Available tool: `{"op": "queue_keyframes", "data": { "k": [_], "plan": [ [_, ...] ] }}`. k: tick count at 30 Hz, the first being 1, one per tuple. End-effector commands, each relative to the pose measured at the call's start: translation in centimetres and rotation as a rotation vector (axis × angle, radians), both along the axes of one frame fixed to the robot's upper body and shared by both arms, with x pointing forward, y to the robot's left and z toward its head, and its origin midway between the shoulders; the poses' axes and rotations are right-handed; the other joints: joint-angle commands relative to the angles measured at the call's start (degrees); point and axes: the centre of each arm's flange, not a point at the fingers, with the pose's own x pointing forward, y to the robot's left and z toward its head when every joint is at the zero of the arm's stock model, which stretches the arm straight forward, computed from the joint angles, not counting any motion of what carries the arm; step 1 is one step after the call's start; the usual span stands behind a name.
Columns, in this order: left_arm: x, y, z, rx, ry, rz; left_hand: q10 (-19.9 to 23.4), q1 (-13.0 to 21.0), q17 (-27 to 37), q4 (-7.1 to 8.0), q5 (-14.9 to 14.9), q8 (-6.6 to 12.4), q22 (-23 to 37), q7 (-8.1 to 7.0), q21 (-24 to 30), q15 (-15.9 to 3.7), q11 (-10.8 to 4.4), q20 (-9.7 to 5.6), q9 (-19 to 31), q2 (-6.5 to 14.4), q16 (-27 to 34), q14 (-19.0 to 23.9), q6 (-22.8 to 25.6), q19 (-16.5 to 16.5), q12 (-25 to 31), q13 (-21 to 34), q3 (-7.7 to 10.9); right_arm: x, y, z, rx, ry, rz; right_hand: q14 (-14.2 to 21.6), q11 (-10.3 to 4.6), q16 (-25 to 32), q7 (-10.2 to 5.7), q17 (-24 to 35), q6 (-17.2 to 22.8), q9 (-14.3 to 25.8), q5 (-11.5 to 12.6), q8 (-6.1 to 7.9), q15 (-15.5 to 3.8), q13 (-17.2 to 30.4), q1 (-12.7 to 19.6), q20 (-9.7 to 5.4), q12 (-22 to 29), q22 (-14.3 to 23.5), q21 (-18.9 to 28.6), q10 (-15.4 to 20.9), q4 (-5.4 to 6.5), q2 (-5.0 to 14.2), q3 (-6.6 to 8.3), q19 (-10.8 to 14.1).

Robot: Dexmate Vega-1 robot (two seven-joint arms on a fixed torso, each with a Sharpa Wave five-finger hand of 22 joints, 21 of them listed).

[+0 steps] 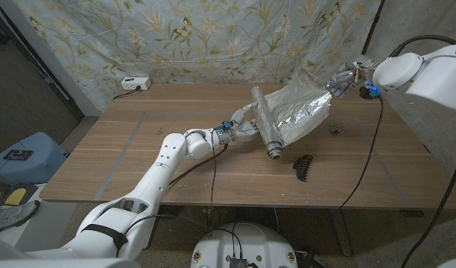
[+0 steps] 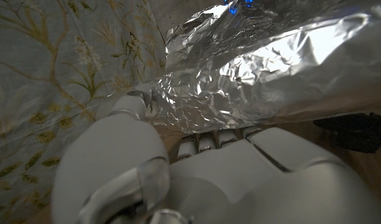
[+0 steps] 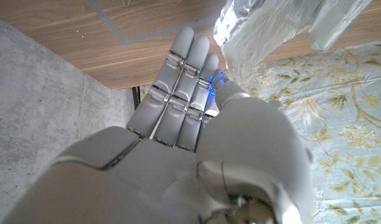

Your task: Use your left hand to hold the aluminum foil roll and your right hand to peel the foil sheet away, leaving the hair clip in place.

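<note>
The aluminum foil roll (image 1: 264,125) is held above the middle of the wooden table (image 1: 138,149). My left hand (image 1: 241,129) grips it from the left side, fingers tucked under the crinkled foil (image 2: 259,68); the palm of that hand (image 2: 178,174) is seen in the left wrist view. The foil sheet (image 1: 302,110) stretches up and to the right from the roll. My right hand (image 1: 346,77) holds its far corner above the table's back right. In the right wrist view that hand (image 3: 197,143) has its fingers straight, with the foil (image 3: 271,25) by the thumb. The black hair clip (image 1: 303,167) lies in front of the sheet, untouched.
A small metal object (image 1: 337,128) lies on the table right of the sheet. A white power strip (image 1: 135,83) sits at the back left edge. A floral curtain (image 1: 213,37) hangs behind. A blue bin (image 1: 19,156) stands on the floor at the left.
</note>
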Motion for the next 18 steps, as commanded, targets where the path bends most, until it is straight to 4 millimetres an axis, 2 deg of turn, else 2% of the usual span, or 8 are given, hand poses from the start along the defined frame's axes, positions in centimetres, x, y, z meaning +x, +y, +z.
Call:
{"op": "queue_keyframes", "data": {
  "k": [1, 9, 11, 13, 15, 18],
  "plan": [
    [-0.9, 1.3, 0.1, -0.01, 0.006, -0.011, -0.14, -0.54, 0.1, 0.1, -0.2, -0.1, 0.08, 0.05, -0.05, 0.29, 0.36, 0.26, 0.18, 0.01, 0.17, 0.05, -0.17, -0.04, -0.17, 0.11, 0.42, 0.6, -1.3, 0.0, 0.022, 0.005, -0.033, 0.9, -0.14, -0.19, 0.93, 0.24, 1.19, 0.29, 0.36, -0.16, -1.39, 0.26, 0.72, -0.01, 0.29, 0.01, 0.38, -0.19, 0.03, -0.04, 0.38, -0.46],
    [-0.7, 1.3, 0.0, -0.018, 0.007, -0.02, -0.11, -0.61, 0.01, 0.06, -0.31, -0.15, 0.07, 0.01, -0.08, 0.45, 0.39, 0.41, 0.16, 0.03, 0.16, 0.0, -0.29, -0.02, -0.23, 0.09, 0.51, 0.4, -0.8, 0.2, 0.026, 0.001, -0.033, 0.87, -0.02, -0.34, 0.86, 0.32, 1.1, 0.41, 0.37, -0.37, -1.41, 0.23, 0.75, -0.07, 0.35, 0.0, 0.58, -0.07, 0.03, -0.02, 0.4, -0.62],
    [-0.6, 1.2, 0.0, -0.017, 0.005, -0.025, 0.97, -0.66, -0.09, 0.0, -0.42, 0.56, 0.08, -0.19, -0.02, 0.11, 0.1, 0.25, 0.15, 0.05, 0.35, 0.42, 1.56, 0.25, 0.13, 0.08, 0.6, 0.2, -0.8, 0.3, 0.032, -0.004, -0.029, 0.78, -0.07, -0.46, 0.55, 0.31, 0.88, 0.43, 0.36, -0.53, -1.25, 0.17, 0.56, -0.07, 0.28, -0.01, 0.64, -0.17, 0.17, -0.02, 0.34, -0.7],
    [-0.6, 1.1, 0.1, -0.019, 0.0, -0.03, 2.13, -0.53, -0.15, -0.08, -0.48, 0.99, 0.08, -0.32, 0.11, 0.03, -0.15, 0.06, 0.15, 0.3, 0.65, 1.13, 2.83, 0.66, 0.52, 0.08, 0.81, 0.1, -0.8, 0.4, 0.042, -0.004, -0.018, 0.25, 0.3, -0.95, 0.07, 0.19, 0.4, 0.32, 0.31, -0.98, -0.83, 0.03, -0.32, -0.06, -0.07, -0.03, 0.76, -0.85, 0.8, 0.03, 0.12, -0.92],
    [-0.5, 1.1, 0.1, -0.021, -0.001, -0.035, 2.2, -0.45, -0.18, -0.11, -0.48, 1.15, 0.08, -0.19, 0.13, -0.09, -0.14, 0.01, 0.16, 0.45, 0.69, 1.2, 3.34, 0.75, 0.52, 0.07, 0.95, -0.2, -0.9, 0.5, 0.063, -0.001, 0.0, -0.44, 0.96, -1.61, 0.44, 0.25, -0.22, 0.03, 0.2, -1.76, -0.36, -0.05, -2.7, 0.09, -0.4, -0.1, 0.92, -1.43, 2.33, 0.17, -0.44, -1.46],
    [-0.5, 1.2, 0.1, -0.019, -0.001, -0.038, 2.45, -0.45, -0.22, -0.13, -0.51, 1.21, 0.08, -0.16, 0.16, -0.12, -0.12, -0.04, 0.16, 0.48, 0.71, 1.28, 3.6, 0.86, 0.58, 0.07, 1.01, -0.5, -1.1, 0.6, 0.08, 0.002, 0.021, -1.02, 1.7, -2.26, 0.63, 0.13, -2.08, -0.4, 0.09, -3.05, 0.7, -0.34, -4.83, 0.53, -1.11, -0.19, 1.09, -2.43, 3.25, -0.45, -1.12, -1.79]
  ]
}}
